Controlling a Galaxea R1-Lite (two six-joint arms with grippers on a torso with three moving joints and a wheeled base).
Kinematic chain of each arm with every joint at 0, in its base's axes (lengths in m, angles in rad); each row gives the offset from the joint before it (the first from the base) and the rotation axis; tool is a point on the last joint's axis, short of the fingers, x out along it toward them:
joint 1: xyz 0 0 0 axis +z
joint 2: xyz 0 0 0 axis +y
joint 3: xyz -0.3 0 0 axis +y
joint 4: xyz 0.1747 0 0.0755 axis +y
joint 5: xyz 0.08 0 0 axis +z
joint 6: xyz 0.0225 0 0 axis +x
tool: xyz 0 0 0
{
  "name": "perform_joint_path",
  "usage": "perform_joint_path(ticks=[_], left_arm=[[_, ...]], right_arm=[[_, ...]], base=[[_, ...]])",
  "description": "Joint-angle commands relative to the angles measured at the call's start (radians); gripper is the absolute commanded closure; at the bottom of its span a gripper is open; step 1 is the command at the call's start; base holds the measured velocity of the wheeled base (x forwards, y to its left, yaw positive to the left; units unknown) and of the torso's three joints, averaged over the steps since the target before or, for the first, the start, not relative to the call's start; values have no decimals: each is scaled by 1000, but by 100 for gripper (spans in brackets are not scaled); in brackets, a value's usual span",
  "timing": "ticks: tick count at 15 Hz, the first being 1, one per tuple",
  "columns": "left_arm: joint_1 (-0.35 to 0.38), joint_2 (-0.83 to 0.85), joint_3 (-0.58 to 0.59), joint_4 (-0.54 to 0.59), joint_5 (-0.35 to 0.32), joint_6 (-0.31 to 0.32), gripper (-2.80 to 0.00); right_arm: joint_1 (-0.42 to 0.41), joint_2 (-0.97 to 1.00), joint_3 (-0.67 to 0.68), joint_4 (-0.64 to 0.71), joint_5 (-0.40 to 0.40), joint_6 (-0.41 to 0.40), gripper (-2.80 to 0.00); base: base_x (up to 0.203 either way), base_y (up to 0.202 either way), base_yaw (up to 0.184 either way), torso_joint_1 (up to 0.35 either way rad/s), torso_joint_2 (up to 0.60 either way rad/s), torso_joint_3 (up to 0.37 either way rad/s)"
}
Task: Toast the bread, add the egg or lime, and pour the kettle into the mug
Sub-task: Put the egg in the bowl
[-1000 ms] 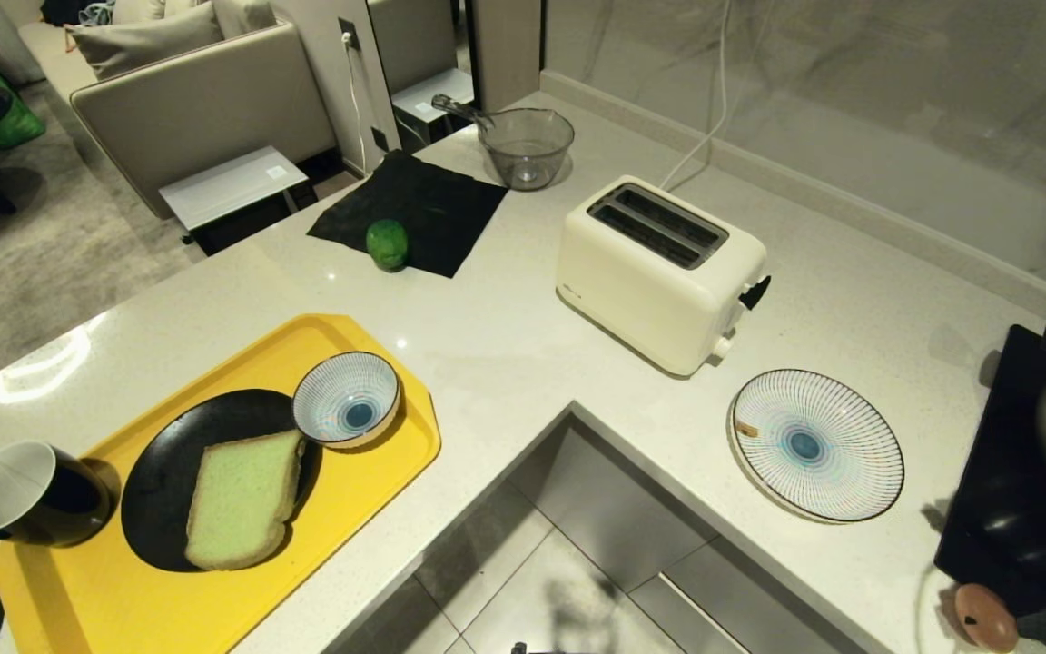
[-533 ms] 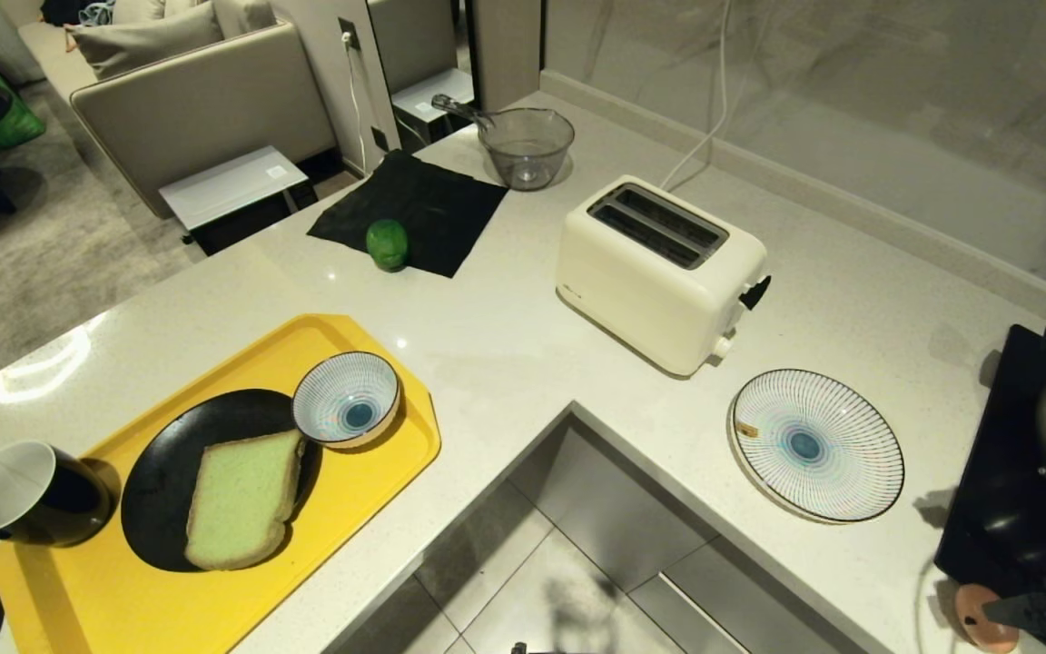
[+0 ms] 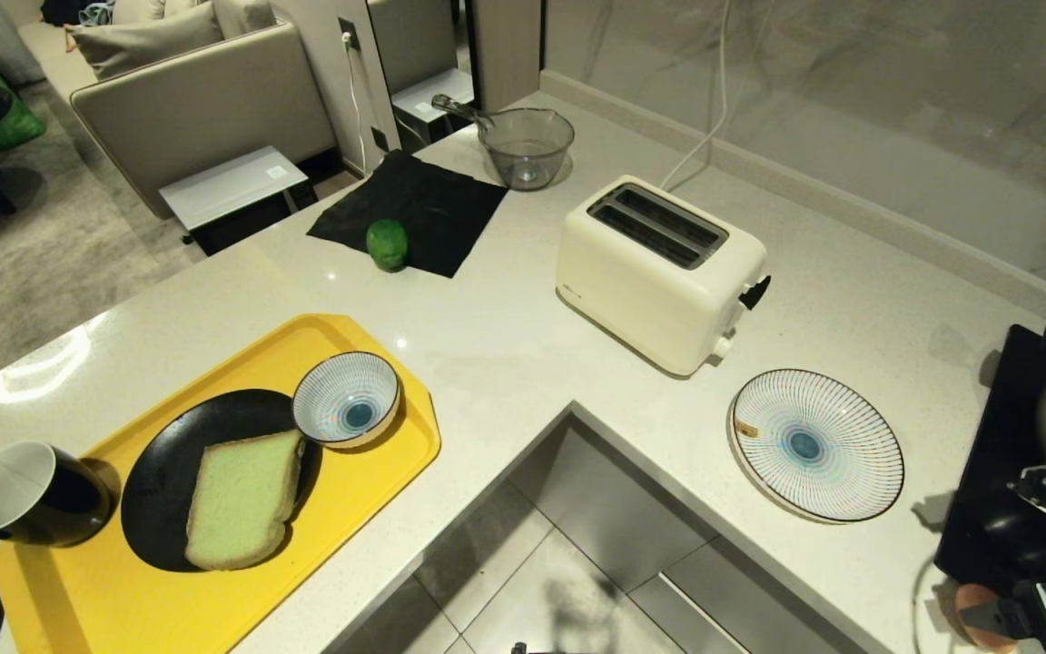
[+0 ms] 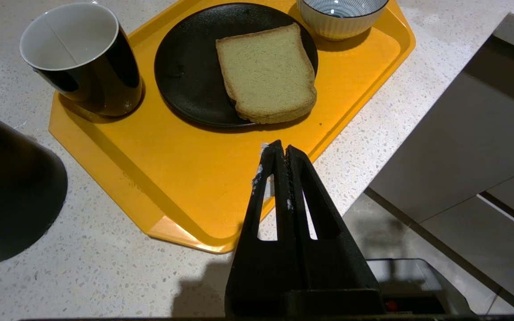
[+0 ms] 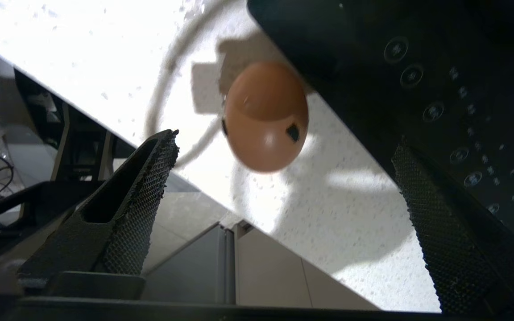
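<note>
right gripper (image 5: 283,187) hangs at the counter's near right corner, fingers spread wide, nothing between them. the egg (image 5: 266,116) lies on the white counter (image 3: 505,354) beyond the fingertips, touching the edge of the black pad (image 5: 417,89) and lying over a grey cord (image 5: 163,102) that loops past it. left gripper (image 4: 282,154) is pressed shut, empty, above the near edge of the yellow tray (image 4: 185,178). on that tray: the mug (image 4: 83,62), the bread (image 4: 268,73) on a black plate (image 4: 181,76), a striped bowl (image 4: 341,18). the lime (image 3: 387,243) sits on a black cloth (image 3: 414,209) far left of the toaster (image 3: 659,272). striped plate (image 3: 818,445) sits between toaster and egg.
</note>
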Motion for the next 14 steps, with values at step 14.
perform_joint_path(ticks=[14], left_arm=[[0,-1,0,0,1,0,0]], right_arm=[[-4,146,-11,-94,0,0,-280]], base=[[0,0,0,0,0,0]])
